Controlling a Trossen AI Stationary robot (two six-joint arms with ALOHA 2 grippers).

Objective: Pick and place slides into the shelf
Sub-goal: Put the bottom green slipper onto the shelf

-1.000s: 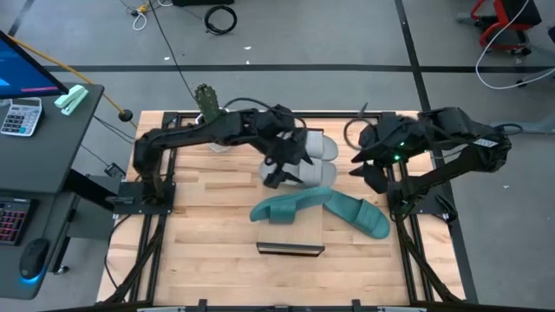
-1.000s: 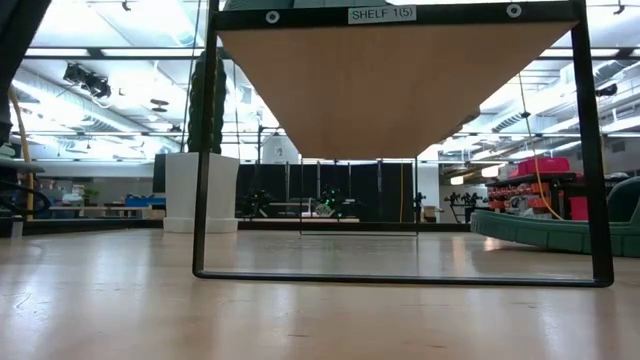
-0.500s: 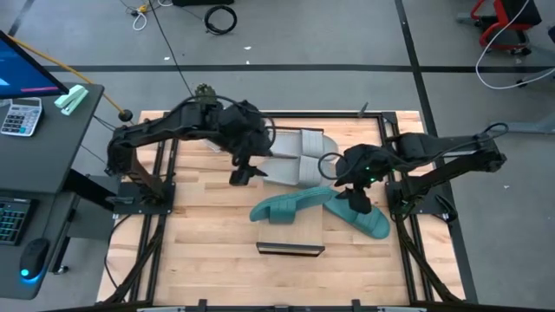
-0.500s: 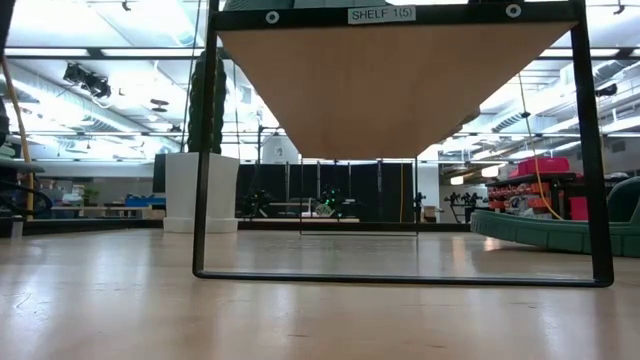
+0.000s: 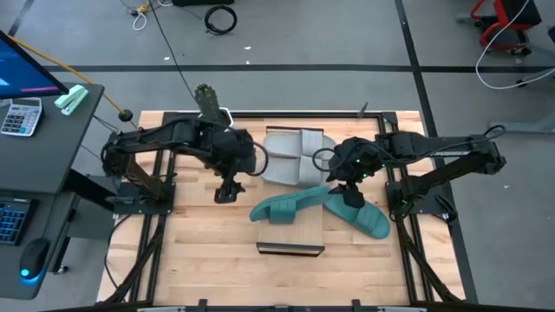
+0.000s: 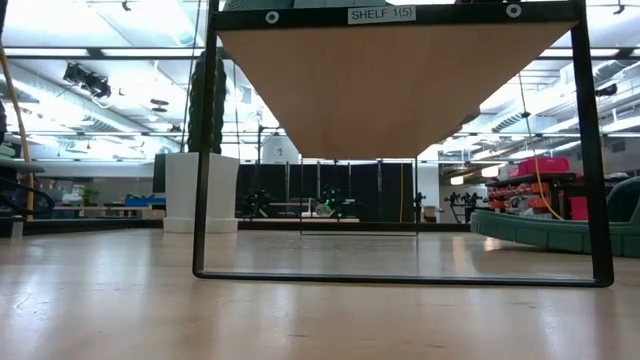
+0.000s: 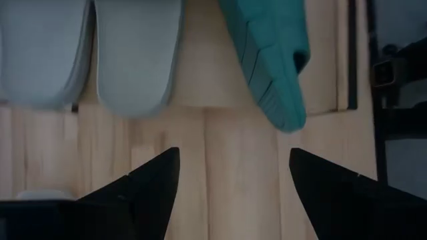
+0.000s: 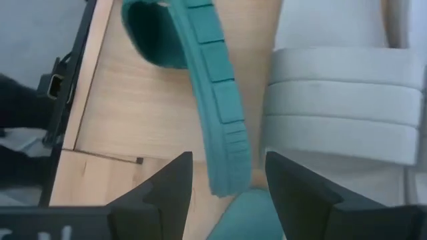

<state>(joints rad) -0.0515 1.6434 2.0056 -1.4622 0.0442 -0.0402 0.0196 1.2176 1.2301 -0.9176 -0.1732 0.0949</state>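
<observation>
Two light grey slides (image 5: 293, 157) lying side by side at the far end of the shelf (image 5: 297, 227), toes toward the table's right side. One teal slide (image 5: 288, 207) tipped on its edge across the shelf's middle, sole ridges showing in the right wrist view, just near of the grey pair. Second teal slide (image 5: 359, 214) flat on the slatted table (image 5: 199, 243) just right of the shelf, its heel end close to the tipped one. Left gripper (image 5: 226, 189) over bare tabletop left of the shelf and the grey slides, fingers (image 7: 150, 179) spread apart and holding nothing, only wood between them. Right gripper (image 5: 351, 197) well above the flat teal slide, beside the tipped one, fingers (image 8: 168, 181) likewise parted and empty, the ribbed teal sole lying between them farther off. From table height, the shelf's dark frame (image 6: 205, 150) and the board's underside, labelled SHELF 1(5), with a teal slide at the right edge.
</observation>
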